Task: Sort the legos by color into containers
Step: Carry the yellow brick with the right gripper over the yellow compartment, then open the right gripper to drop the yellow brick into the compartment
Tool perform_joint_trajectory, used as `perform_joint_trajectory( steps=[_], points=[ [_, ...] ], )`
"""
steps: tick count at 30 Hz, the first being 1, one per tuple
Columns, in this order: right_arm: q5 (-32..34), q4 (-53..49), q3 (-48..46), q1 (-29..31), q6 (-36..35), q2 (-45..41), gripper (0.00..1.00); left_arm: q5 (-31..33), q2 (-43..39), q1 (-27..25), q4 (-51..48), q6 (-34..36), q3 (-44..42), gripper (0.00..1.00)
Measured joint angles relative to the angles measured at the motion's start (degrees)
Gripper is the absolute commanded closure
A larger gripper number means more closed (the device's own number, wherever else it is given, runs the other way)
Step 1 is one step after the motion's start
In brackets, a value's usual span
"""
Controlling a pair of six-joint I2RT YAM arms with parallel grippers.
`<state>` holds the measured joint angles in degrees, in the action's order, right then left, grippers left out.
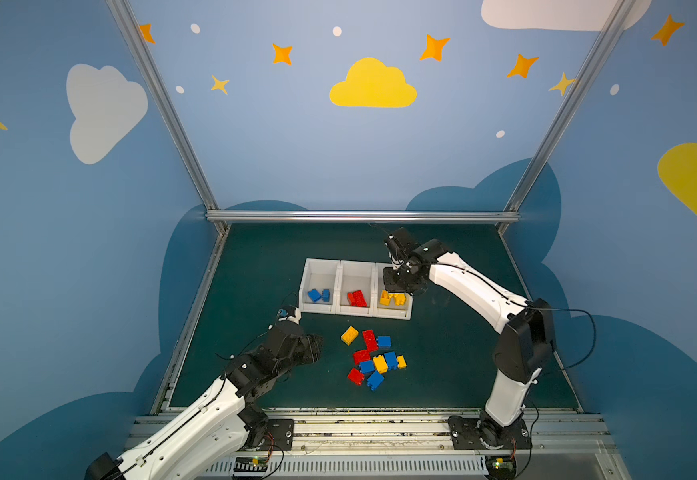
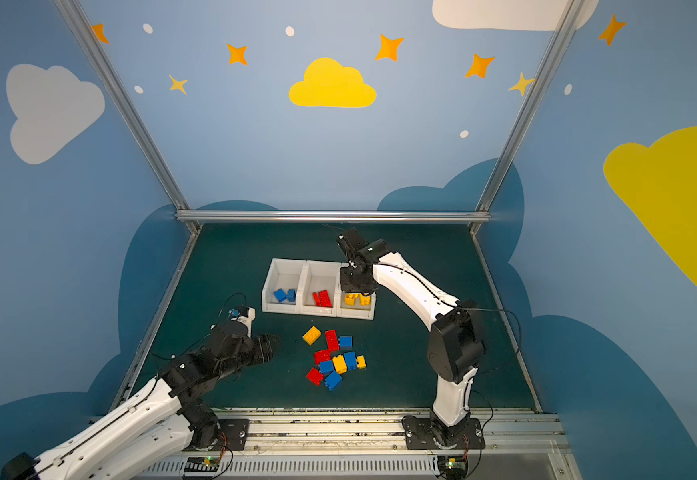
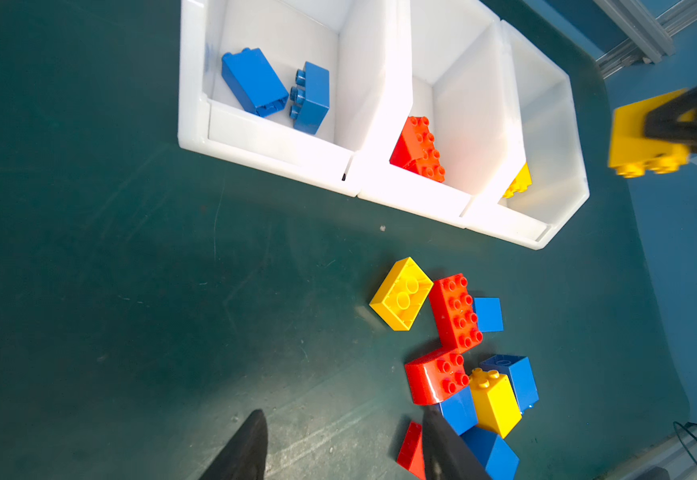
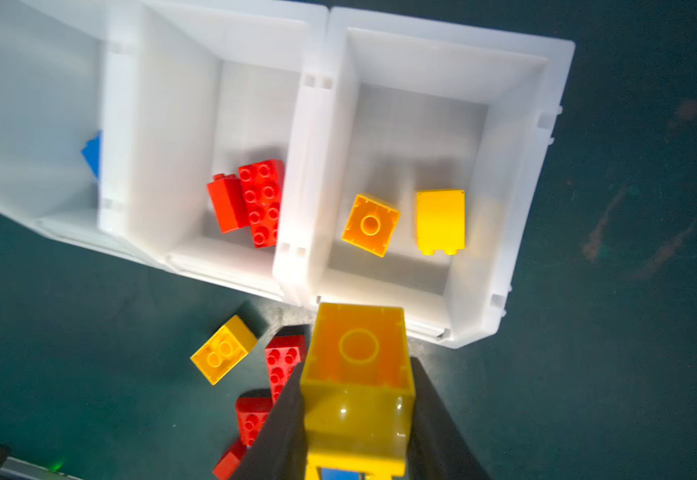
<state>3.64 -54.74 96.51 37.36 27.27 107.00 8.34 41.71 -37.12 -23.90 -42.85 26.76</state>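
Right wrist view: the right tool pinches a yellow brick over the right bin, where two yellow bricks lie; the left tool hangs spread, holding nothing, above the bench, left of the loose legos heaped on the near side of the bins.

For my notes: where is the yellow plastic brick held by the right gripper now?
In the right wrist view the yellow plastic brick is clamped in the right gripper, by the rightmost white plastic bin.
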Motion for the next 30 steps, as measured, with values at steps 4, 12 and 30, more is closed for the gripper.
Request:
perform_joint_trajectory(
  steps=[4,12,30],
  points=[
    [0.5,-0.4,2.8,-1.7,-1.9,4.7,0.76,-0.5,0.3,0.0,0.1,0.0,0.0,0.40],
    [0.2,-0.7,6.2,-4.9,-3.0,9.5,0.73,-1.1,0.3,0.1,0.3,0.0,0.0,0.40],
    [-0.3,-2.0,8.4,-6.2,-3.3,9.5,0.44,-3.9,3.0,0.1,0.8,0.9,0.0,0.39]
  ],
)
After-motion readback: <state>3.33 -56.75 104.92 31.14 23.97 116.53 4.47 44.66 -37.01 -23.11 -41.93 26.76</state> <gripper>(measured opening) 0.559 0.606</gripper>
